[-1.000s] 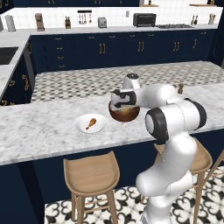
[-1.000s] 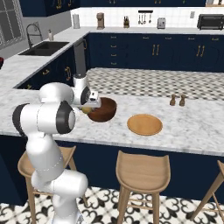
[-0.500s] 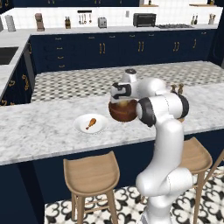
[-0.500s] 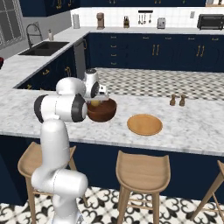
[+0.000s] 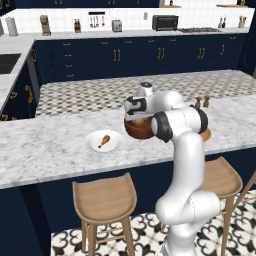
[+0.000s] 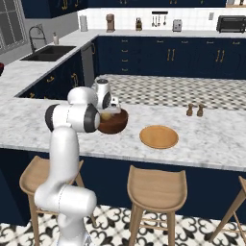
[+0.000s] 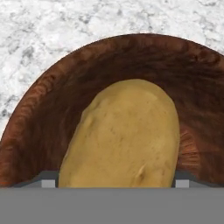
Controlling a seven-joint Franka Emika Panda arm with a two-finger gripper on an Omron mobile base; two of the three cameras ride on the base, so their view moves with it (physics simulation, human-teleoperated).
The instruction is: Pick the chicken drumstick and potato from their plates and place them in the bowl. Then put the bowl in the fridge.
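Note:
The dark reddish-brown bowl (image 5: 140,132) (image 6: 115,126) (image 7: 48,118) stands on the marble counter. My gripper (image 5: 140,115) (image 6: 108,112) (image 7: 114,183) hangs just over its mouth, pointing down, shut on the yellowish potato (image 5: 140,119) (image 6: 107,116) (image 7: 127,135), which sits at rim height inside the bowl's opening. Left of the bowl, the chicken drumstick (image 5: 104,141) lies on the white plate (image 5: 92,146). The flat wooden plate (image 6: 159,137) (image 5: 206,134) lies bare to the bowl's right. The fridge is out of view.
Two small shakers (image 5: 201,102) (image 6: 195,110) stand on the counter beyond the wooden plate. Wooden stools (image 5: 104,197) (image 6: 156,185) line the near side of the counter. A sink (image 6: 48,52) sits in the far left counter.
My arm's elbow has shifted a little up and inward, still on the near side of the bowl. The gripper has moved from the bowl's edge to over its mouth with the potato.

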